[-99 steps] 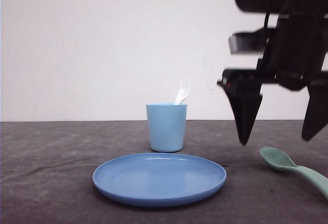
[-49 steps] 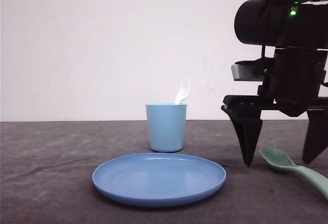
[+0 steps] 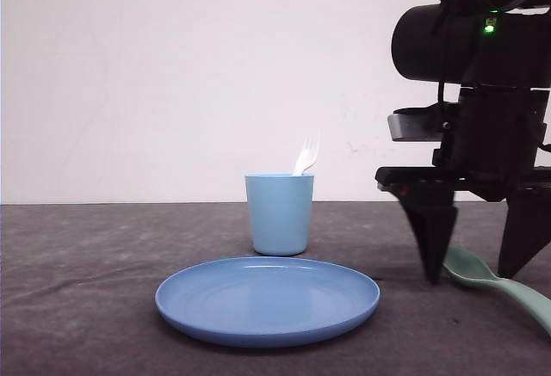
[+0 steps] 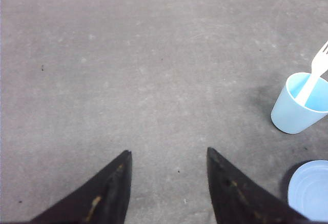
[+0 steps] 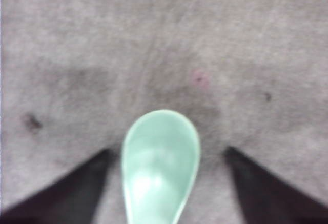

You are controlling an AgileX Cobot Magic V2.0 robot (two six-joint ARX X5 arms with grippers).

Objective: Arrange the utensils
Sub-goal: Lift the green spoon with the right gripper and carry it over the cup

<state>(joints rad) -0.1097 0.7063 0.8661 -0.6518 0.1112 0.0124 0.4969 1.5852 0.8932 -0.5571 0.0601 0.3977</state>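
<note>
Lowered right gripper (image 3: 475, 277) | open, jaws straddling spoon (image 5: 160, 162) bowl | no contact seen

One fork (image 3: 308, 152), one spoon (image 3: 482, 277), one cup (image 3: 280, 214), one plate (image 3: 267, 298)

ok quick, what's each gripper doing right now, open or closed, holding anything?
Left gripper: open, holding nothing, over bare table.
Right gripper: open, fingers either side of the spoon, not gripping it yet.
</note>
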